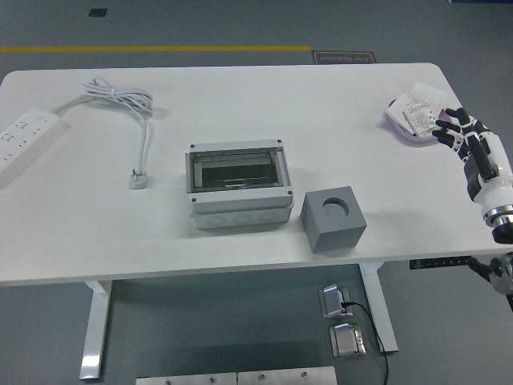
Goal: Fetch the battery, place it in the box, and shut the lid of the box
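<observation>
Head view: the right hand hangs at the table's right edge, fingers spread and grasping nothing, just beside a purple dish of white items. The grey junction box sits mid-table (clear lid down), a grey holed block beside it. No battery can be made out.

a white power strip lies at the surface's far left edge, its cable looping to a plug left of centre. a purple dish of white items sits near the far right corner. yellow floor line beyond.
</observation>
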Tool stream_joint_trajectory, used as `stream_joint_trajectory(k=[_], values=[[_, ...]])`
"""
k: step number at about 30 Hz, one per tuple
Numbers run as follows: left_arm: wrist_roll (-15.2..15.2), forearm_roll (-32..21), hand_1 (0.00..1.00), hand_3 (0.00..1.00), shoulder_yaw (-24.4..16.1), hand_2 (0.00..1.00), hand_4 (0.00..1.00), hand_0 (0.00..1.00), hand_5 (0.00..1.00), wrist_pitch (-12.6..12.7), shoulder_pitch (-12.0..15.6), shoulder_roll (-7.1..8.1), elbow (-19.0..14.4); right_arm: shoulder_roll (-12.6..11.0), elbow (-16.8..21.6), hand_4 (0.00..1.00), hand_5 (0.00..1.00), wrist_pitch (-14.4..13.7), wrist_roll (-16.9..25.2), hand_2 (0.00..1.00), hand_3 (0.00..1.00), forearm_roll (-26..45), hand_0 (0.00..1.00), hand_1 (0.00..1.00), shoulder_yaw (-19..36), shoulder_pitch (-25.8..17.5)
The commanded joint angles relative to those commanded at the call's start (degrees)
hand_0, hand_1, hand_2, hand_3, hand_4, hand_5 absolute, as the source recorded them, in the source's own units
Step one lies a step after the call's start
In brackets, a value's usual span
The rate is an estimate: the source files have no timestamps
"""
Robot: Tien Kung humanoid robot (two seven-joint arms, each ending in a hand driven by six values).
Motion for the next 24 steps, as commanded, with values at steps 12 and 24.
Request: stream_joint_trajectory(k=[12, 24], values=[[-0.3, 0.2, 0.706, 0.600, 0.3, 0.603, 0.577, 0.641, 0.125, -0.1, -0.3, 0.07, 0.0, 0.0, 0.3, 0.934, 0.818, 0.1, 0.0, 0.683, 0.736, -0.2, 0.828, 0.675, 0.1, 0.2], [-0.3, -0.2, 0.705, 0.600, 0.7, 0.603, 0.578, 0.642, 0.126, -0.2, -0.4, 0.26, 0.0, -0.6, 0.2, 0.930, 0.820, -0.1, -0.3, 0.683, 0.732, -0.7, 0.829, 0.675, 0.0, 0.1]])
